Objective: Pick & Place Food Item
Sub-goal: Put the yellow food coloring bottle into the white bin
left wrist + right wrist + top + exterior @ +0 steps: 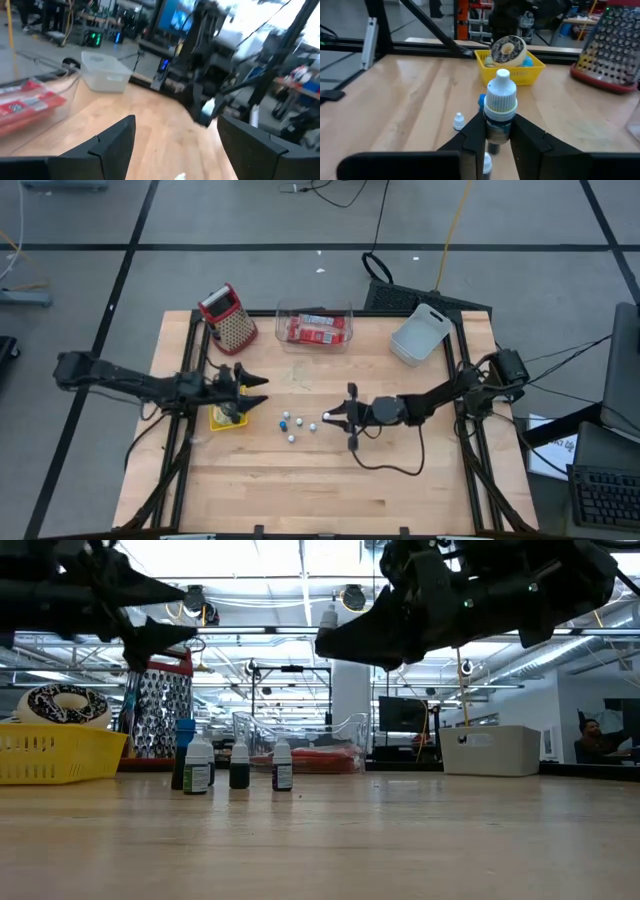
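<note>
My right gripper (499, 134) is shut on a small dropper bottle (500, 107) with a white ribbed cap, high above the middle of the table (327, 417). Several more small bottles (297, 426) stand upright on the wood below and left of it (239, 765). A yellow basket (222, 420) holding a ring-shaped doughnut (507, 50) sits at the table's left. My left gripper (262, 390) hovers open above the basket, pointing level toward the right arm, nothing between its fingers (117, 142). My right gripper pinches the bottle's body just under the white cap (498, 129) between its two fingers. The fingers reach in level from the table's right side. The bottle stands upright in the hold, cap up, lifted clear of the table (328, 618).
A metal box grater with a red top (228, 317) stands at the far left. A clear container with a red packet (315, 328) is at the far middle, and a white bin (420, 335) at the far right. Bare wood lies along the near half.
</note>
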`<state>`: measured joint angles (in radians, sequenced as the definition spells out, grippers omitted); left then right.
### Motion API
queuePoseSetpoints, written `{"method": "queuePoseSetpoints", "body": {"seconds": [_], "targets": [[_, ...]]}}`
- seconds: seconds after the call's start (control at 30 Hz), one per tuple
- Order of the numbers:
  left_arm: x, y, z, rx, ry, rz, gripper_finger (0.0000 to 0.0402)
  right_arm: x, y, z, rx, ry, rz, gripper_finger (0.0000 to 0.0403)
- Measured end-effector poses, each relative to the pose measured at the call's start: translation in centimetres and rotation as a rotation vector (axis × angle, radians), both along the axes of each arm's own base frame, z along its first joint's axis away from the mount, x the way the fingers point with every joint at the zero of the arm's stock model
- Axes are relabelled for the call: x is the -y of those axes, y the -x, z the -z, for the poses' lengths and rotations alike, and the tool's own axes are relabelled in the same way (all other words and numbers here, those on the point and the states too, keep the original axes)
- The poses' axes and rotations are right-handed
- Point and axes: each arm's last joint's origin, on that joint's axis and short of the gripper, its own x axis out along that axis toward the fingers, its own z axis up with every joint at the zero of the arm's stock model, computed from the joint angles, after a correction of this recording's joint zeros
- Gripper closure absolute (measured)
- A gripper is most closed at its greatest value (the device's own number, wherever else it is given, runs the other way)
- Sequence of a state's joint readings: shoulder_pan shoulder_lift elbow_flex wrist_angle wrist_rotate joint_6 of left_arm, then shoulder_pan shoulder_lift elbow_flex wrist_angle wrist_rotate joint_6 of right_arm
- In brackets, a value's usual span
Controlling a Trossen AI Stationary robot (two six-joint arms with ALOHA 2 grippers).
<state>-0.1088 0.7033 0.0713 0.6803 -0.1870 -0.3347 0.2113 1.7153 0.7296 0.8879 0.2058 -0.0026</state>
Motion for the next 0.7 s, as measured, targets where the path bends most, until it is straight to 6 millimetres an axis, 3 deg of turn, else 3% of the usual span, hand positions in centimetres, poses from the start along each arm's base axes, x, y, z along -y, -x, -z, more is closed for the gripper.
{"method": "queuePoseSetpoints", "body": {"seconds": [0.4,0.7], "targets": [[2.5,-8.4,-1.5,-0.183,-0.183,0.077,0.0121,0.3,0.0,0.4,-0.039,0.02,0.005,0.034],[3.8,-13.9,-1.3,-0.244,-0.286,0.098,0.0121,0.3,0.1,0.5,-0.055,0.021,0.005,0.034]]}}
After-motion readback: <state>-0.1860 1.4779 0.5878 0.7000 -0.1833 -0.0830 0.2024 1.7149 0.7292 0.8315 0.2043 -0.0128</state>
